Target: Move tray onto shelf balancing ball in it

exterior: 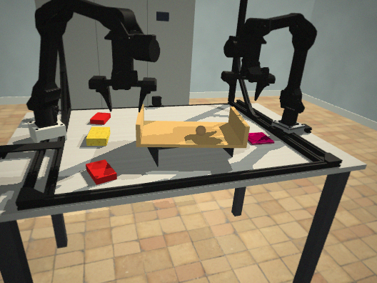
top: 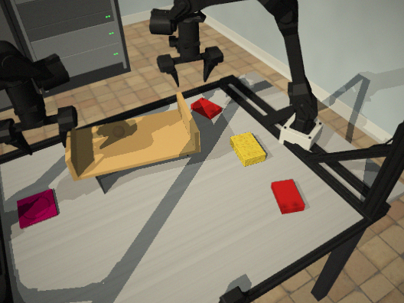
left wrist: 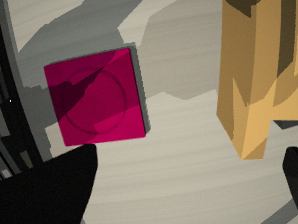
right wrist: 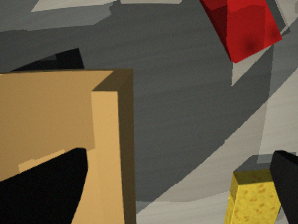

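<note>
The tan tray (top: pixel 134 143) with upright end walls rests on the dark shelf (top: pixel 111 181), raised above the table; it also shows in the exterior view (exterior: pixel 190 133). The ball (top: pixel 118 131) sits on the tray floor, in shadow, and shows near the middle-right in the exterior view (exterior: pixel 200 130). My right gripper (top: pixel 191 76) (exterior: pixel 125 103) is open and empty, above the tray's end wall near the red wedge, clear of it. My left gripper (top: pixel 42 134) (exterior: pixel 243 96) is open and empty, above the other end wall. The left wrist view shows that wall (left wrist: pixel 256 56); the right wrist view shows its wall (right wrist: pixel 100 163).
A magenta block (top: pixel 37 208) lies near the left gripper's end (left wrist: pixel 96 96). A red wedge (top: pixel 206 107), a yellow sponge (top: pixel 248 148) and a red block (top: pixel 288 196) lie on the right arm's side. A black frame (top: pixel 268 115) borders the table.
</note>
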Motion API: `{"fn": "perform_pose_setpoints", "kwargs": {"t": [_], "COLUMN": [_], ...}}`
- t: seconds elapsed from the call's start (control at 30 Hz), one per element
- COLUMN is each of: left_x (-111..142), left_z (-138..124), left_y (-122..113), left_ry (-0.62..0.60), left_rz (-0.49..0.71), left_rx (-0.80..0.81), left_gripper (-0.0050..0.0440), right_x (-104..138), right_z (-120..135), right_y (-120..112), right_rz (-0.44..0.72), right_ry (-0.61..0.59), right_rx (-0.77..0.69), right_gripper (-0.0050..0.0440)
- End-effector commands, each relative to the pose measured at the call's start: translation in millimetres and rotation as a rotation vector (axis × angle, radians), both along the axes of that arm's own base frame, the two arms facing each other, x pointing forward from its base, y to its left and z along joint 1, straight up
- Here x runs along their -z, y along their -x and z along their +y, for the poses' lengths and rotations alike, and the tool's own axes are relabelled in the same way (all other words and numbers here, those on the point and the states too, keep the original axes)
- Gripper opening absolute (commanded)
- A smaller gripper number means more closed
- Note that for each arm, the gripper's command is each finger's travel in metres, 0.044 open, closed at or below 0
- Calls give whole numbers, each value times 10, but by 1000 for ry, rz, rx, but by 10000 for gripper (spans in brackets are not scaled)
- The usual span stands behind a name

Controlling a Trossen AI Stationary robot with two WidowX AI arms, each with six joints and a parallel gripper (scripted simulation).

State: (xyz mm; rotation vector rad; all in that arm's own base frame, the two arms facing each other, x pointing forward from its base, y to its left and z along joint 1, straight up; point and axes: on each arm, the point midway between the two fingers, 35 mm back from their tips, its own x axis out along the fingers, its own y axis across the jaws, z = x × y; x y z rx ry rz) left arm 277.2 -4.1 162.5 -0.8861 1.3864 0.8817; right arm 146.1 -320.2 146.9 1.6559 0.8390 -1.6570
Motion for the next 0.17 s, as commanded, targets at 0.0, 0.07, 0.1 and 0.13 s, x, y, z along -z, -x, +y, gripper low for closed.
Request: {"fn": "perform_pose_setpoints", "kwargs": {"t": [0.0,0.07,0.1,0.13], "left_x": [-7,-7,-7,-7], "left_z": [7,7,7,7], "left_y": [2,2,2,2], "left_ry": [-4,-4,-4,-4], "left_rz": [-1,-1,-1,-1], "left_rx": [-4,-4,-4,-4], "left_gripper": [400,400,400,400], "right_x": [1,1,1,1], "right_z": [1,1,1,1], "right_y": [1,1,1,1], "right_rz": [0,0,0,0], "right_ry": [-2,-2,-2,-2], "right_rx": [-3,-3,-3,-3], "right_gripper": [400,400,400,400]}}
